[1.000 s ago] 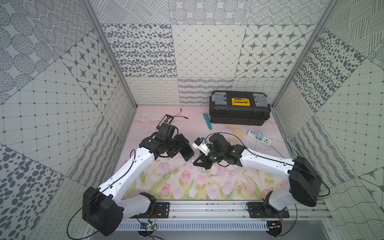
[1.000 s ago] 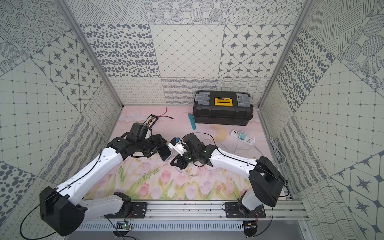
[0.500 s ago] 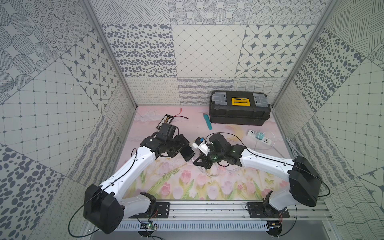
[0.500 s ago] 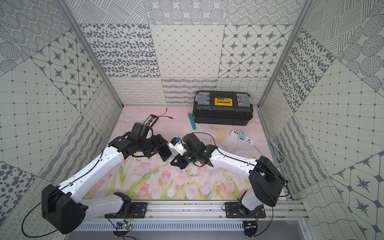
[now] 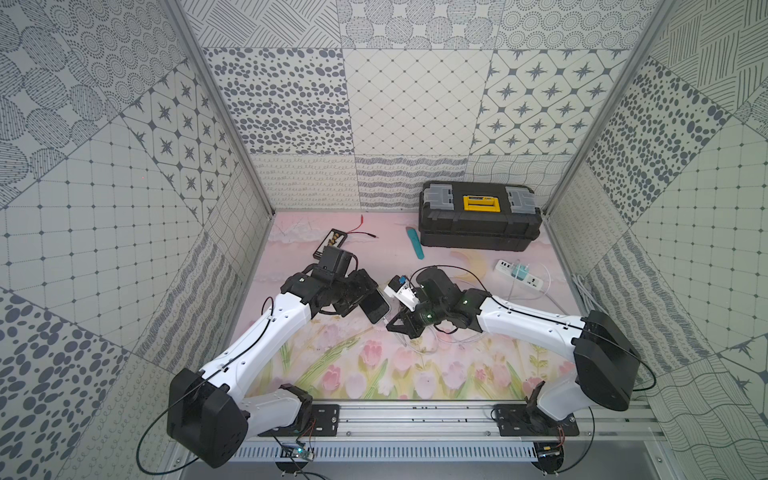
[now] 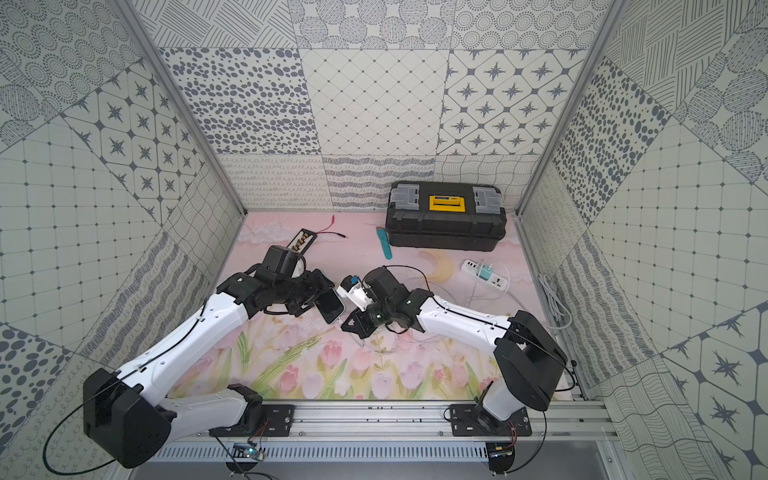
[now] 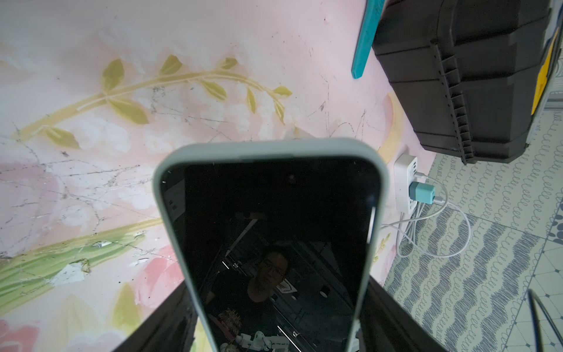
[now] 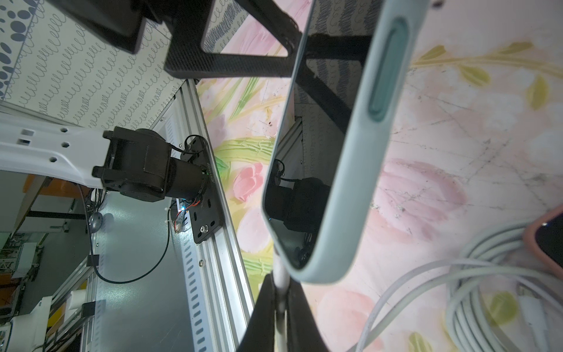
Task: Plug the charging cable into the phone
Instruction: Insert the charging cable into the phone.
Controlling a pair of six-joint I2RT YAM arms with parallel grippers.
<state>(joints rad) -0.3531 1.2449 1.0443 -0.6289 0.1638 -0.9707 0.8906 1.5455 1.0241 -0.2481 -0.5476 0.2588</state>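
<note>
The right claw is pinched tight on the white plug end of the charging cable. The plug stands up out of the jaws and meets the lower corner of the phone. From here I cannot tell whether it is seated in the port.

Facing it, the left claw is spread wide around the phone's sides and grips it by one end. The dark screen faces the left wrist camera, with a pale grey-green case showing round the edge.

In both top views the phone hangs tilted above the tabletop, near the middle between the two claws. Its free end points down toward the right claw.

Loose loops of white cable lie on the flowered mat under the right arm. A second phone in a pink case lies there, just beside a coil of white lead.

Toward the right wall, a teal charger sits in a white power strip. Farther back stands a black toolbox, with a teal tool just beside it. A small battery holder with a red lead lies off to the left.
</note>
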